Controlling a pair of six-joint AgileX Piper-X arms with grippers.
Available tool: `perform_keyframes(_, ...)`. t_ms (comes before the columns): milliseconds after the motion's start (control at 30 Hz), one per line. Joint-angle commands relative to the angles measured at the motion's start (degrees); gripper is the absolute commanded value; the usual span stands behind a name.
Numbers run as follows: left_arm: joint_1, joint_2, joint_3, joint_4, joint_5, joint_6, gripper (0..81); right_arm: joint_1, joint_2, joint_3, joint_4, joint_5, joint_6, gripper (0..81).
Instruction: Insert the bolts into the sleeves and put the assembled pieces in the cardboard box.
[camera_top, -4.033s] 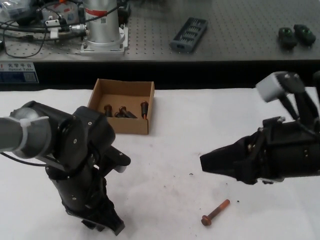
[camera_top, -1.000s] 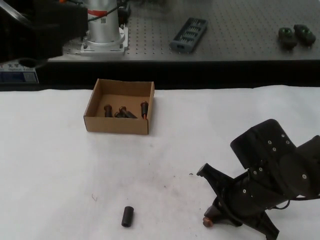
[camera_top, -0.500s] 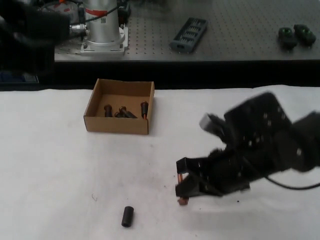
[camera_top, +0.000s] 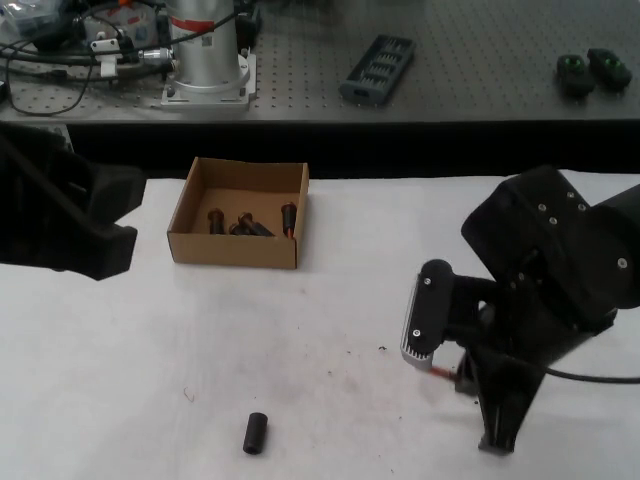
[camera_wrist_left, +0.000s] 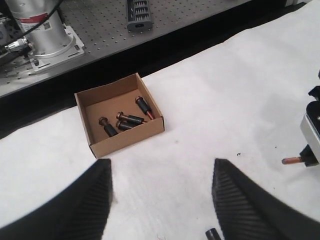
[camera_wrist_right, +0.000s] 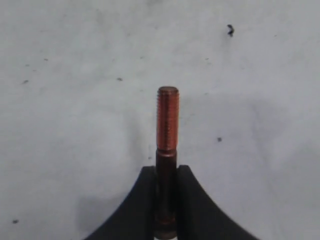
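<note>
Cardboard box (camera_top: 235, 252), assembled pieces (camera_top: 245, 222) inside, sits left of centre on the white cloth (camera_top: 330, 300); the black sleeve (camera_top: 256, 432) lies loose nearer me. My left claw (camera_wrist_left: 162, 172) gapes wide. My right claw (camera_wrist_right: 166, 174) pinches the coppery bolt (camera_wrist_right: 167, 120), threads outward.

Right gripper (camera_wrist_right: 166, 172) is clamping the bolt (camera_wrist_right: 167, 125). The bolt head is sitting hidden between the fingers (camera_wrist_right: 140, 210), and both fingers are running off the frame edge. In the high view the right arm (camera_top: 545, 290) is covering most of the bolt, with just an orange sliver peeking out, and the arm is getting cropped at the edge. Left arm (camera_top: 60, 215) is also running off the side. Left gripper (camera_wrist_left: 161, 170) is getting its spread fingers cropped in its wrist view, same for the sleeve (camera_wrist_left: 213, 234). Pieces (camera_top: 245, 222) in the cardboard box (camera_top: 235, 250) are overlapping, so the count is unclear.
</note>
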Motion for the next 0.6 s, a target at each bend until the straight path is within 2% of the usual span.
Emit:
perform_keyframes(0, -0.15, -0.17, -0.28, -0.29, -0.64, 0.7, 42.8, -0.05, 0.03, -0.27, -5.5, 1.83, -4.34, 5.2)
perform_keyframes(133, -0.15, -0.17, -0.28, -0.29, -0.64, 0.7, 42.8, -0.05, 0.03, -0.27, -8.23, 0.0, -4.34, 0.8)
perform_keyframes(200, -0.15, -0.17, -0.28, -0.29, -0.64, 0.7, 42.8, -0.05, 0.03, -0.27, -7.69, -0.18, -3.81, 8.5)
perform_keyframes(300, -0.15, -0.17, -0.28, -0.29, -0.64, 0.7, 42.8, -0.05, 0.03, -0.27, -6.98, -0.18, -3.37, 25.3)
perform_keyframes(367, -0.15, 0.17, -0.28, -0.32, 0.46, 1.12, 42.8, -0.05, 0.03, -0.27, -6.97, -0.18, -0.63, 32.9)
perform_keyframes(567, -0.15, 6.68, -0.28, -0.65, 13.36, 7.6, 42.8, -0.05, -0.8, -0.27, -5.64, -0.22, 15.21, 33.9)
